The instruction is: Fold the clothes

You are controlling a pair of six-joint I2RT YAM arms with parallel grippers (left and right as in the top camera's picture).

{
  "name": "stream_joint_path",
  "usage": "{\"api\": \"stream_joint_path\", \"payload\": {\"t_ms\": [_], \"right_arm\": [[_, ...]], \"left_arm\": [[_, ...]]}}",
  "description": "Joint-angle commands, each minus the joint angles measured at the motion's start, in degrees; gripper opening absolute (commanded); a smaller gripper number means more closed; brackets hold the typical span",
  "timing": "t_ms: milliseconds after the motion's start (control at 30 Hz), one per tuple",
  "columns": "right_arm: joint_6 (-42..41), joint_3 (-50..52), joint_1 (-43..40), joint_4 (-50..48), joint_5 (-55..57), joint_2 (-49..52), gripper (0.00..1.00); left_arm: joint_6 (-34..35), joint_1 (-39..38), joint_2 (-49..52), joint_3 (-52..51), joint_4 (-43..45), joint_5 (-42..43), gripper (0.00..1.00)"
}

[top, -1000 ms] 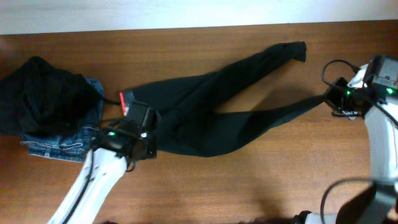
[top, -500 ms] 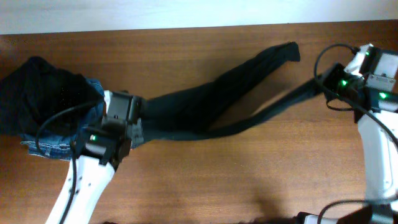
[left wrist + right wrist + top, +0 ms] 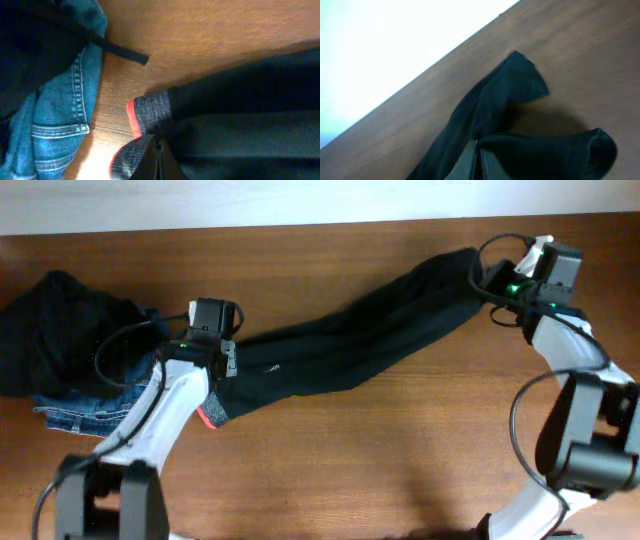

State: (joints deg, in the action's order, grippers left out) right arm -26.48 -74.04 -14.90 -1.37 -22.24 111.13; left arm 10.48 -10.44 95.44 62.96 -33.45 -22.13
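Lying beside leggings (image 3: 350,345): jeans (image 3: 90,417), bunched black garment (image 3: 60,330).

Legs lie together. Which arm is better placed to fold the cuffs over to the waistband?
Right, probably: the right fingers pinch the trousers near a cuff, while the left fingers anchor the red waistband.

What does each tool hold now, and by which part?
The left tool grips the black trousers at the red-grey waistband; the right tool grips one leg near its end.
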Motion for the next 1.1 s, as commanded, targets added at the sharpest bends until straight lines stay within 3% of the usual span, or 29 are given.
{"api": "stream_joint_path", "payload": {"t_ms": [0, 333, 400, 433, 467, 500, 533, 600, 633, 800, 867, 933, 1067], "right_arm": [[-2.56, -0.68, 0.63, -5.62, -2.97, 1.60, 0.04], [-4.72, -0.68, 3.61, -18.67, 0.48, 5.53, 0.07], [-4.70, -0.68, 4.50, -20.02, 2.58, 6.38, 0.19], [-4.70, -0.68, 4.79, -20.24, 3.23, 6.62, 0.34], [-4.68, -0.68, 5.18, -20.35, 3.98, 6.91, 0.59], [-4.66, -0.68, 5.20, -20.35, 4.33, 6.93, 0.73], [-4.44, -0.68, 5.18, -20.35, 4.28, 6.95, 0.80], [-3.89, -1.11, 4.61, -20.11, 2.82, 6.88, 0.89], [-3.85, -1.70, 3.61, -19.19, -0.50, 6.86, 0.98], [-3.28, -4.83, 0.94, -7.82, -11.74, 6.43, 0.98], [-0.22, -6.34, 1.05, -1.92, -13.53, 6.32, 0.87], [2.56, -8.68, 1.68, 7.10, -11.96, 6.16, 0.79], [9.88, -15.50, 3.74, 26.80, -4.22, 6.12, 0.79]], "left_arm": [[-0.96, 2.45, 1.81, 0.42, 0.94, -0.15, 0.00], [-0.94, 5.09, 1.97, 0.42, 6.34, 3.58, 0.00], [-0.94, 5.09, 1.97, 0.42, 7.56, 4.42, 0.03], [-0.96, 5.09, 1.97, 0.42, 7.87, 4.35, 0.11], [-0.96, 5.09, 1.97, 0.42, 8.07, 4.35, 0.25], [-0.96, 5.25, 1.95, 0.42, 8.15, 4.33, 0.46], [-0.98, 5.33, 1.95, 0.44, 8.13, 4.33, 0.69], [-0.98, 5.49, 1.95, 0.98, 7.21, 4.35, 0.70], [-0.98, 5.51, 1.95, 1.90, 5.57, 4.37, 0.70], [-1.36, 4.90, 1.22, 5.86, -0.96, 6.08, 0.67], [-2.43, 4.26, 0.81, 6.49, -1.81, 8.68, 0.58], [-3.67, 3.26, 0.52, 6.54, -1.81, 12.17, 0.51], [-3.78, 0.44, 0.55, 6.51, -3.61, 13.60, 0.50]]}}
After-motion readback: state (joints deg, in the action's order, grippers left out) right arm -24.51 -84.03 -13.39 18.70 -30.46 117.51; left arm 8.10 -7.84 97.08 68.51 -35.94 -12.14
